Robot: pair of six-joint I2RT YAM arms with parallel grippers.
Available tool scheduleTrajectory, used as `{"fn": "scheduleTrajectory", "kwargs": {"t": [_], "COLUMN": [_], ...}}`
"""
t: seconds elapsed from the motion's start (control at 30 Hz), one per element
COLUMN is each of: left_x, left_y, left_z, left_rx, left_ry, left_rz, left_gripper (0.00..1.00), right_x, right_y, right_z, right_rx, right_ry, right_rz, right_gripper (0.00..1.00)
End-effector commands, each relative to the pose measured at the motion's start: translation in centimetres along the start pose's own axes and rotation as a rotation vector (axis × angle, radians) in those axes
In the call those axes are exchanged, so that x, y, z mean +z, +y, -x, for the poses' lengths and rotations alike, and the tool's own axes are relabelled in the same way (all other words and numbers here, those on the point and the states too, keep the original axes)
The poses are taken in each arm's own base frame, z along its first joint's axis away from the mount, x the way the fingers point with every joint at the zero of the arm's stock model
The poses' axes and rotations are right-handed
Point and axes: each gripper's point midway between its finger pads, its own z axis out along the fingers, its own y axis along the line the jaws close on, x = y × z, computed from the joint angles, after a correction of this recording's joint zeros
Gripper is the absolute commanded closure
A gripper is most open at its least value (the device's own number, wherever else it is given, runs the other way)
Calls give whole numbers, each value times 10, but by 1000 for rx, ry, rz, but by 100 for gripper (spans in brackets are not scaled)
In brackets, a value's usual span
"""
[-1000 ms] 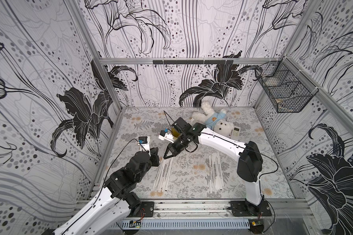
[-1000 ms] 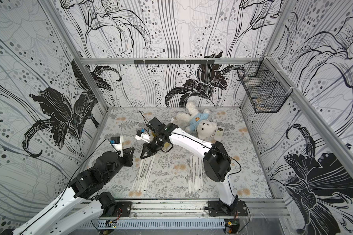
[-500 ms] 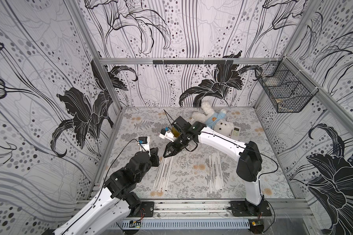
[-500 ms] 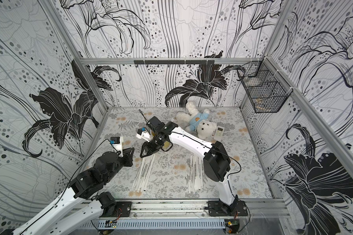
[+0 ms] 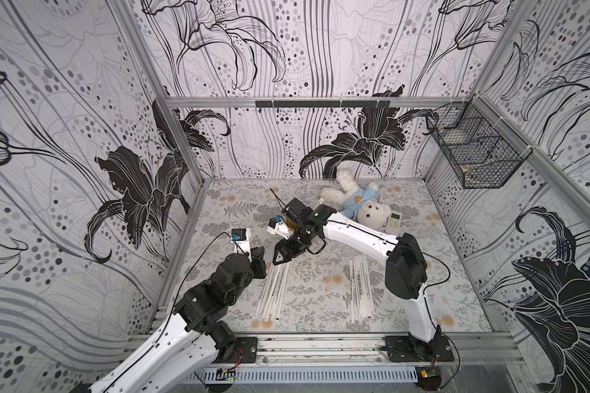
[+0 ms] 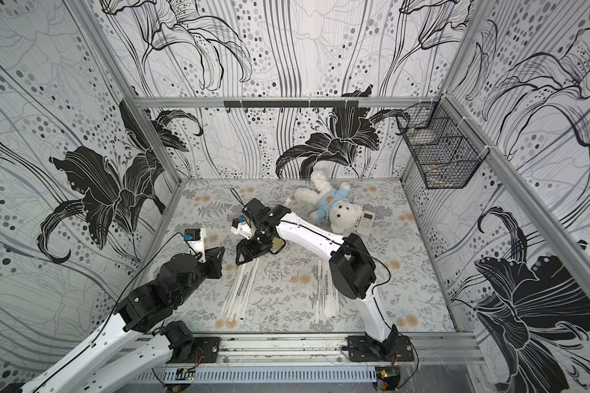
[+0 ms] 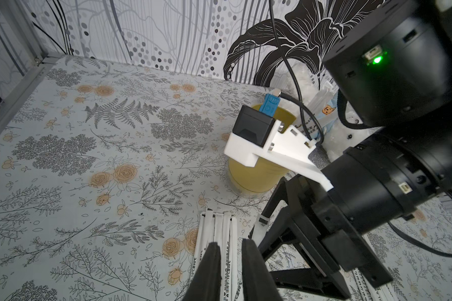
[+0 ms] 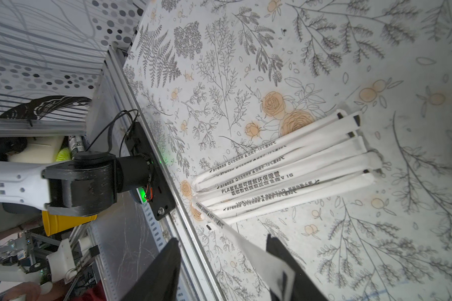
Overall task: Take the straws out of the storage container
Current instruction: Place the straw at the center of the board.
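Observation:
The storage container [image 7: 253, 177], a mustard-yellow cup, stands upright on the floral floor, largely hidden beneath my right wrist in both top views. A few straws [image 7: 320, 101] rise behind it, their bases hidden. Several straws [image 5: 273, 289] [image 6: 241, 289] [image 8: 285, 172] lie in a pile on the floor at front left. My right gripper [image 5: 276, 260] [image 8: 222, 242] hangs open over the pile's far end; one loose straw [image 8: 256, 258] leans against one of its fingers. My left gripper [image 5: 258, 262] [image 7: 231, 245] hovers narrowly open above the same pile, holding nothing.
A second pile of straws [image 5: 360, 289] lies at front right near the right arm's elbow. A white teddy [image 5: 355, 204] in a blue shirt and a white remote [image 5: 395, 223] lie at the back. A black wire basket [image 5: 474, 153] hangs on the right wall.
My right gripper's jaws have gone from shut to half open, letting go of the straw over the left pile. The left arm has stayed still.

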Motion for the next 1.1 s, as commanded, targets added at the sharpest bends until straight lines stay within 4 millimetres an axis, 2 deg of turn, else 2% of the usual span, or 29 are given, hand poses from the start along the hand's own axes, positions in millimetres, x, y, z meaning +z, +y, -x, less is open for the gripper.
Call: {"fn": "scheduleTrajectory", "kwargs": {"t": [0.0, 0.37, 0.53, 0.67, 0.77, 0.87, 1.03, 1.07], "left_x": [2, 3, 3, 3, 1, 3, 23, 28], "left_y": [-4, -4, -3, -4, -7, -11, -35, -40], "left_z": [3, 3, 3, 5, 10, 15, 12, 12], "left_rx": [5, 6, 5, 13, 31, 29, 40, 40], "left_ry": [-13, -13, -15, -22, -39, -56, -23, -26], "left_rz": [-21, -19, -17, -21, -34, -44, -108, -118], "left_gripper": [78, 78, 78, 78, 79, 79, 78, 77], "right_x": [1, 17, 5, -25, -58, -94, -149, -165], "right_y": [-6, -24, -17, 3, 17, 14, 6, 8], "right_z": [5, 4, 9, 22, 32, 37, 35, 35], "right_rx": [-12, 5, -8, -57, -102, -126, -140, -150], "right_ry": [-1, 23, -16, -109, -209, -311, -472, -516], "right_rz": [-40, -95, -95, -81, -96, -195, -261, -278], "right_gripper": [38, 35, 35, 35, 36, 36, 39, 40]}}
